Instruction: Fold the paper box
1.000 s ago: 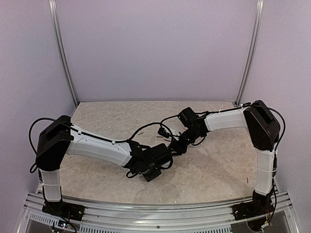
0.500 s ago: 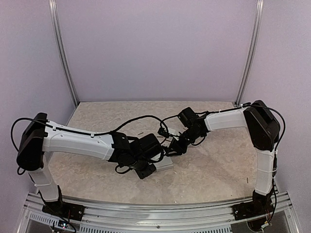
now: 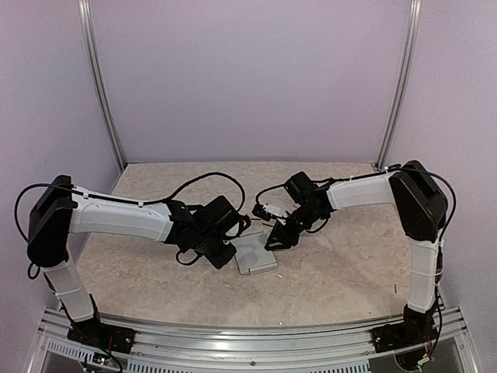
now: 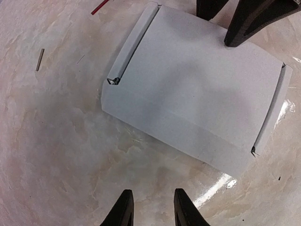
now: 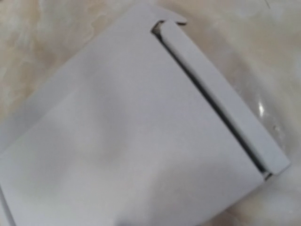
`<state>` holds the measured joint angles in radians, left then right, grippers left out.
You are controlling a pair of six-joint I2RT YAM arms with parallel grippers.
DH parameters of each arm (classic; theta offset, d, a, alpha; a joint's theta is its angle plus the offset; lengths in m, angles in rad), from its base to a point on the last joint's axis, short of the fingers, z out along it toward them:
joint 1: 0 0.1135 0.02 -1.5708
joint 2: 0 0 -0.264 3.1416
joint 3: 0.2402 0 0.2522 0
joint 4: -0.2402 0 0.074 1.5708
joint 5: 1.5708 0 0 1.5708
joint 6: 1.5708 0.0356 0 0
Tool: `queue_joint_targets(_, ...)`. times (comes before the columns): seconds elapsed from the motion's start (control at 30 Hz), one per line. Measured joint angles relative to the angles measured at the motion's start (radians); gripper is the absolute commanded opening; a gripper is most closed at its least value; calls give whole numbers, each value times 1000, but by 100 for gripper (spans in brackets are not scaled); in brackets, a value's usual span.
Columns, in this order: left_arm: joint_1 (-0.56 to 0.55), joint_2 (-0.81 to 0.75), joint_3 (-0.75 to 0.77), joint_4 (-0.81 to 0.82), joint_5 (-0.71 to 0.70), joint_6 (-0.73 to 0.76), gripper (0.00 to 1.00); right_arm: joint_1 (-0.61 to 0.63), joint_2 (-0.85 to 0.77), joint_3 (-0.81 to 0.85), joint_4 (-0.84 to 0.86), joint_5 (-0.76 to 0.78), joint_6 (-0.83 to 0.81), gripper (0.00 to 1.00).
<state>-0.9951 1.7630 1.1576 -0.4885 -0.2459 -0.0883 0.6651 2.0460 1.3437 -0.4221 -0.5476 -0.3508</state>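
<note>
The paper box (image 4: 193,94) lies flat on the desk (image 4: 56,141), just ahead of the left pincer (image 4: 151,209), whose jaws stand slightly apart with nothing between them. The right pincer (image 4: 217,32) has its jaws parted around the box's far edge.

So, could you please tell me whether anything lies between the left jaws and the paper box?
Nothing visible does: only bare marbled tabletop separates the open left jaws from the pale grey-white flat card box lying ahead of them.
</note>
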Motion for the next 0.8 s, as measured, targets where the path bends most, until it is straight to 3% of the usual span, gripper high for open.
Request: queue_joint_targets(0.8,18,209,111,68,53,76,29,-5,8,2,0,-21,0,34)
